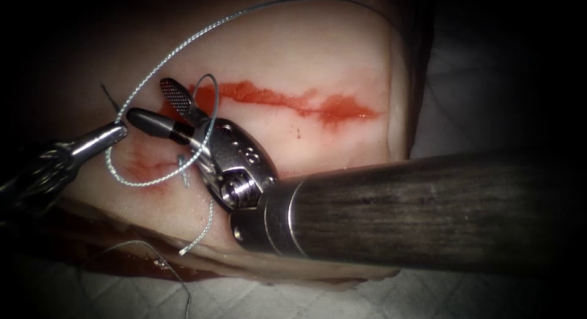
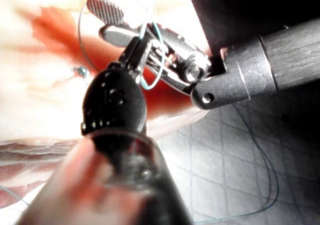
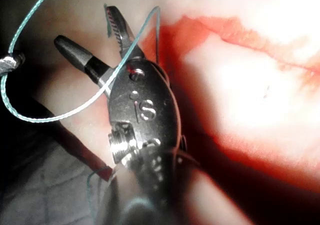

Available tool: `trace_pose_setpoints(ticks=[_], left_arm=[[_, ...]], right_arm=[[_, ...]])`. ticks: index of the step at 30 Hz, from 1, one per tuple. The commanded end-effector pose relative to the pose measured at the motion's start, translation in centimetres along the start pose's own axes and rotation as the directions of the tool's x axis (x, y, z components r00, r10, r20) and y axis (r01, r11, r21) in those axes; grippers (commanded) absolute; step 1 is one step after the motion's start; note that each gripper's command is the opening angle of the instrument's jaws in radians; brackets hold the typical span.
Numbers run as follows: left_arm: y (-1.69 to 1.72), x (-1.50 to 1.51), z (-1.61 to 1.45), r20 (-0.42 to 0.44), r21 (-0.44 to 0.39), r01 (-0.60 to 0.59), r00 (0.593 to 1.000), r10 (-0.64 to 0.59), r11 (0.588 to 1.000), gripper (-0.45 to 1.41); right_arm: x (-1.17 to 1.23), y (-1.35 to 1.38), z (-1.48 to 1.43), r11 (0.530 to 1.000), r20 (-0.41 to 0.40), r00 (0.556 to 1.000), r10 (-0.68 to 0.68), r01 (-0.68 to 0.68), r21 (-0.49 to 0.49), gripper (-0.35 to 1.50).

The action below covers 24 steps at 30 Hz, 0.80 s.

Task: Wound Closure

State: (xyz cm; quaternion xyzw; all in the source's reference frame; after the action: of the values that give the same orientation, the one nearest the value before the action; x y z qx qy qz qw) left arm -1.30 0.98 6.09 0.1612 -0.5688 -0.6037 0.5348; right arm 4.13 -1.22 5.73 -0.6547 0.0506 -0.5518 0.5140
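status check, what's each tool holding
Left tool shut on thread. Right tool open, holding nothing, thread looped round it. Needle unseen; cut unclosed.

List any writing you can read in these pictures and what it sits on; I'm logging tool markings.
"is": stamped on the metal wrist body of the right tool, as it reads in the right wrist view.
Stamped marks on the same metal body in the endoscope view: too small to read.
The left tool and the tissue carry no writing that I can see.
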Motion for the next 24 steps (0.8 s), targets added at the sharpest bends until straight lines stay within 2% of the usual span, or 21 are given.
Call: trace_pose_setpoints(ticks=[1,7,11,13,15,17,19,21,24], left_arm=[[0.06,0.05,0.03,-0.003,-0.012,0.002,1.0,-0.002,1.0,-0.45],[0.38,0.06,-0.02,-0.015,-0.07,-0.015,1.0,0.014,0.997,-0.45],[0.64,0.24,0.03,-0.06,-0.146,-0.037,0.998,0.029,0.989,-0.45],[0.8,0.42,0.14,-0.085,-0.211,-0.057,0.996,0.039,0.976,-0.45],[0.86,0.5,0.21,-0.106,-0.212,-0.054,0.994,0.031,0.976,-0.45],[0.9,0.55,0.29,-0.121,-0.213,-0.044,0.992,0.019,0.976,-0.45],[0.94,0.59,0.38,-0.125,-0.211,-0.034,0.992,0.007,0.977,-0.45],[0.97,0.58,0.47,-0.129,-0.206,-0.032,0.992,0.006,0.978,-0.45],[1.06,0.47,0.66,-0.155,-0.176,-0.023,0.988,-0.005,0.984,-0.45]], right_arm=[[0.03,0.01,0.07,1.0,0.002,1.0,0.0,0.0,-0.004,0.98],[-0.02,-0.04,-0.02,1.0,0.007,1.0,-0.002,0.002,-0.012,0.94],[-0.04,-0.05,-0.04,0.998,0.043,0.999,0.005,-0.002,-0.055,0.81],[-0.04,-0.01,-0.07,0.996,0.041,0.999,0.006,-0.002,-0.084,0.81],[-0.04,0.02,-0.07,0.996,0.048,0.999,0.008,-0.004,-0.088,0.79],[-0.05,0.03,-0.07,0.996,0.055,0.998,0.01,-0.005,-0.094,0.68],[-0.05,0.05,-0.07,0.995,0.067,0.998,0.012,-0.005,-0.103,0.64],[-0.06,0.05,-0.07,0.993,0.074,0.997,0.014,-0.005,-0.118,0.63],[-0.06,0.07,-0.07,0.989,0.067,0.998,0.015,-0.005,-0.148,0.49]])
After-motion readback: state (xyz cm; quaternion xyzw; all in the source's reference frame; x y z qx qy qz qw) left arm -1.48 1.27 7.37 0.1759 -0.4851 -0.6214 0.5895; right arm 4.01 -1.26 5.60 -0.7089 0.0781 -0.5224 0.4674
